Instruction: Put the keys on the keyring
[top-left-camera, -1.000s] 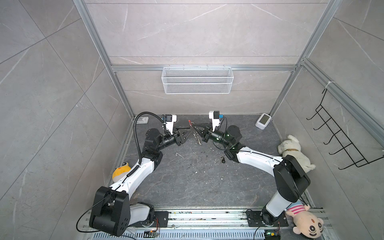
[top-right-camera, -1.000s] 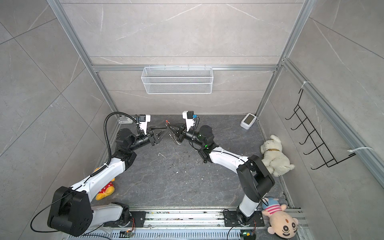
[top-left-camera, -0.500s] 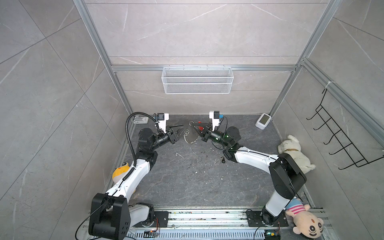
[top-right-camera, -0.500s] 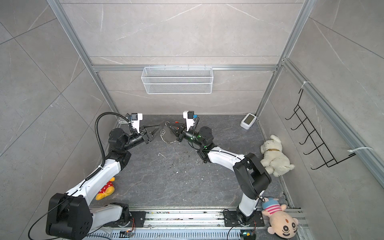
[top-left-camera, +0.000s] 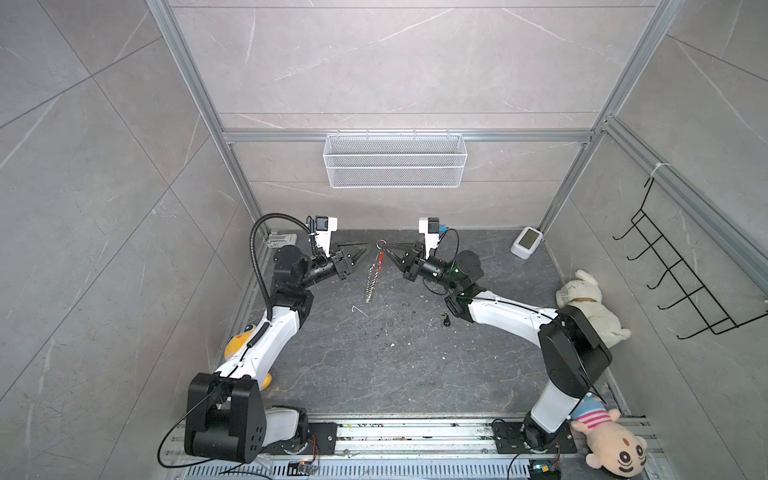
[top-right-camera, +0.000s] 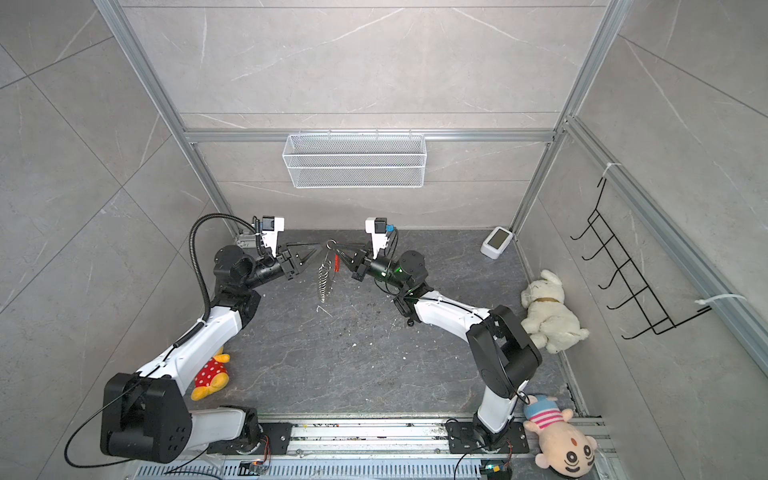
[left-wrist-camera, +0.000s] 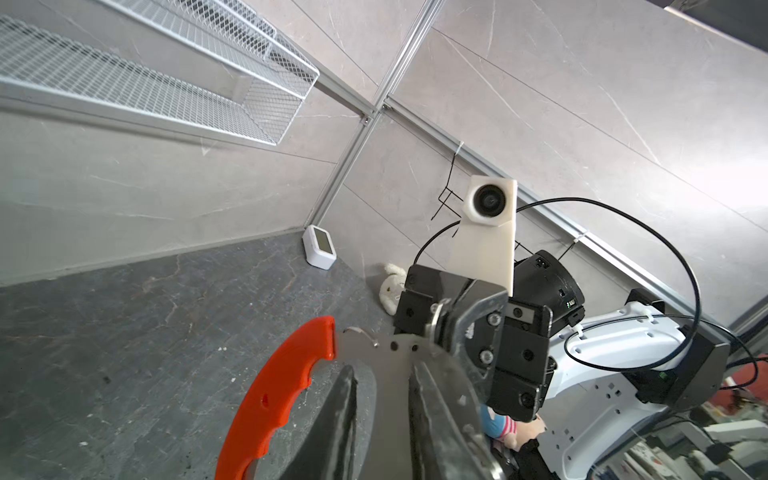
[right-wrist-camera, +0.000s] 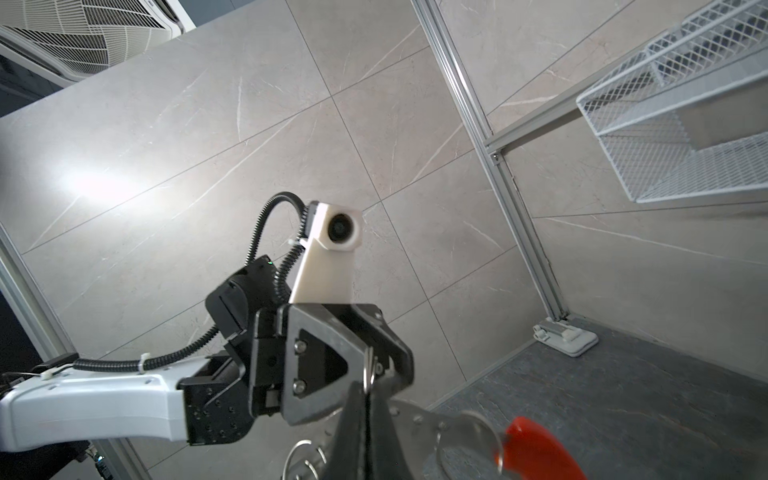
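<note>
Red plastic and thin steel wire make up the keyring (top-left-camera: 373, 272). It hangs clear of the tabletop (top-left-camera: 374, 365), pinched at its top by the right end effector (top-left-camera: 387, 248), whose jaws are fully closed on the wire. Below that grip the curved red bar (left-wrist-camera: 274, 399), smooth with a scalloped edge, sits beside a dangling coil of thin silver wire (top-right-camera: 324, 279), like a spring.

The left end effector (top-left-camera: 366, 247) is level with the top of the keyring and just beside it. Its dark, rough-faced fingers (left-wrist-camera: 343, 424) stand a narrow gap apart, and nothing appears to be held between them.

The key (top-left-camera: 446, 321), a small black tag, lies on the tabletop well apart from the keyring, on the right arm's side, so threading is not yet begun.

The step looks like a second grip. The left jaws should close on bare wire next to the keyring's top, not on the silver coil, which would likely slide and swing.
</note>
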